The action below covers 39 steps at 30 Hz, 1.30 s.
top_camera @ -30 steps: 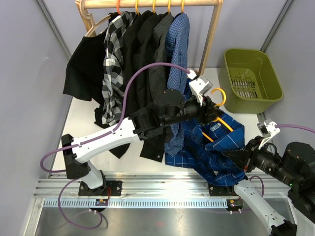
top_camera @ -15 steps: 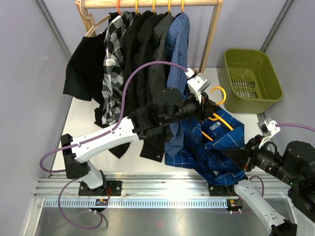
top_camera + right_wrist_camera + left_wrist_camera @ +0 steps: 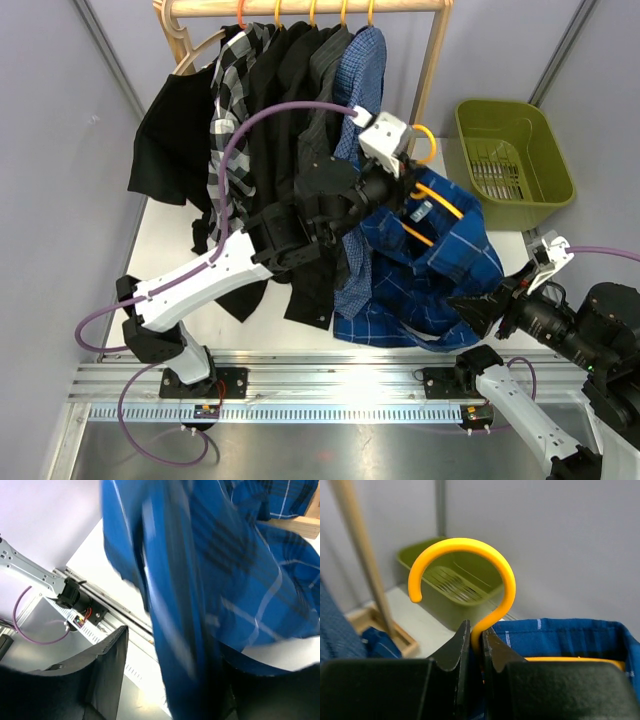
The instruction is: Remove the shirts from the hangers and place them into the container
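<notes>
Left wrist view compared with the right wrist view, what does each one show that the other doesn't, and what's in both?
Only the left wrist view shows the left gripper, jaws shut on the orange hanger, with the green container and wooden rack post behind. Only the right wrist view shows the right gripper, jaws open with blurred cloth between, plus the front rail and a purple cable. Both show the dark blue plaid shirt.

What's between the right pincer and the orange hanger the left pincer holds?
The dark blue plaid shirt, draped from the hanger toward the right pincer; the top view shows it.
</notes>
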### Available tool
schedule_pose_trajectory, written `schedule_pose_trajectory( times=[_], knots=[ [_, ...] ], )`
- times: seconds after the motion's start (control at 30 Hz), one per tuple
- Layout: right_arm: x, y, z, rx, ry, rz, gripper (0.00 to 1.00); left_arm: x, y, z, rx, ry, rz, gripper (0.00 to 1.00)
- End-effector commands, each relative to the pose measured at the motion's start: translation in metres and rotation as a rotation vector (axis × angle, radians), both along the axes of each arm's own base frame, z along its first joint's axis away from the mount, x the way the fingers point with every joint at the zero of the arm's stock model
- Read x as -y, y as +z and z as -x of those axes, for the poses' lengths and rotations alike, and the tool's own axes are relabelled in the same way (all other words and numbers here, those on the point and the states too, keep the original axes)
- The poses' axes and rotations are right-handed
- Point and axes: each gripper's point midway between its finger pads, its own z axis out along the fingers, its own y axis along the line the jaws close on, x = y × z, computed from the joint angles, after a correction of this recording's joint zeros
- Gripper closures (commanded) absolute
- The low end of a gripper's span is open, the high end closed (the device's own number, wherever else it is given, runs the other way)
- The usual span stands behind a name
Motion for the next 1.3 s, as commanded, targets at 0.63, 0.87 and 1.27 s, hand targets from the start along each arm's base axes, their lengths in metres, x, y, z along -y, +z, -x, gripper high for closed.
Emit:
schedule_pose_trajectory(
  times=[0.63, 0.87, 1.27],
  knots=[
    [0.153, 0.055, -0.013, 0.243, -0.904, -0.105, 1.00, -0.158, -0.051, -0.036, -0.023, 0.334, 0.030, 1.00],
    [0.166, 0.027, -0.026, 0.162, -1.031, -0.060, 1.00, -0.169, -0.057, -0.024, -0.042, 0.308, 0.037, 1.00],
    [0.075, -0.053, -0.107, -0.122, -0.685, 0.119, 1.00, -0.076, -0.028, 0.073, -0.318, -0.321, 0.395, 1.00]
  ],
)
